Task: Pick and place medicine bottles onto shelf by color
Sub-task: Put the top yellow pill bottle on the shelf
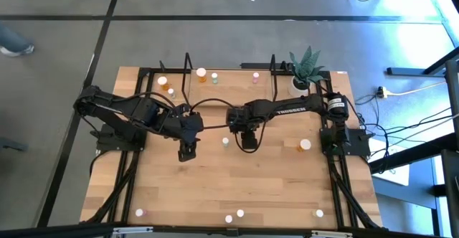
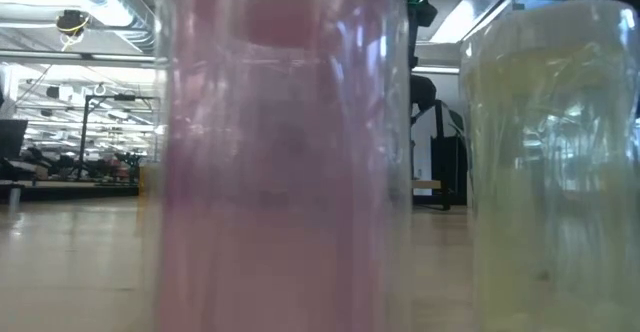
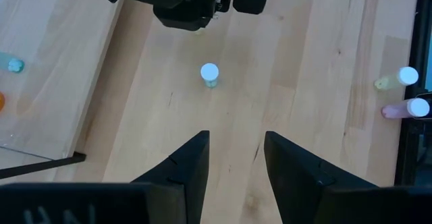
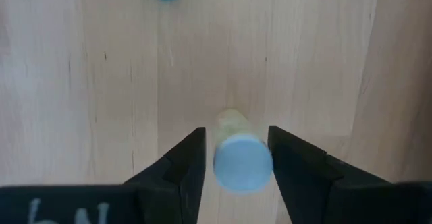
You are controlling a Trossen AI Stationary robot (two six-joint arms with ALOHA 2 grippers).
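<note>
My right hand (image 4: 231,158) hangs over the middle of the wooden counter (image 1: 244,188), fingers pointing down with a whitish bottle (image 4: 237,158) standing between them; its round cap fills most of the gap, yet a thin sliver shows on either side, so I cannot tell whether I am gripping it or standing just off it; a green bottle (image 1: 225,143) stands on the counter just beside this hand, on my left hand's side; my left hand (image 1: 186,152) hovers near it on that same side, its two fingers (image 3: 183,166) parted with only bare wood between them, holding nothing; the shelf (image 1: 229,77) runs along the far edge of the counter, its black wire loops upright, and on its board I see an orange bottle (image 1: 162,82), a greenish one (image 1: 214,78) and a pink one (image 1: 256,75); a second orange one stands on the counter past the shelf's left end; another orange bottle (image 1: 305,145) lies out toward my right arm's base; a few more stand along the near edge, among them a pink bottle (image 1: 240,213) and a yellowish bottle (image 1: 229,219) that crowd the low camera; a potted plant (image 1: 306,67) sits at the shelf's right end.
</note>
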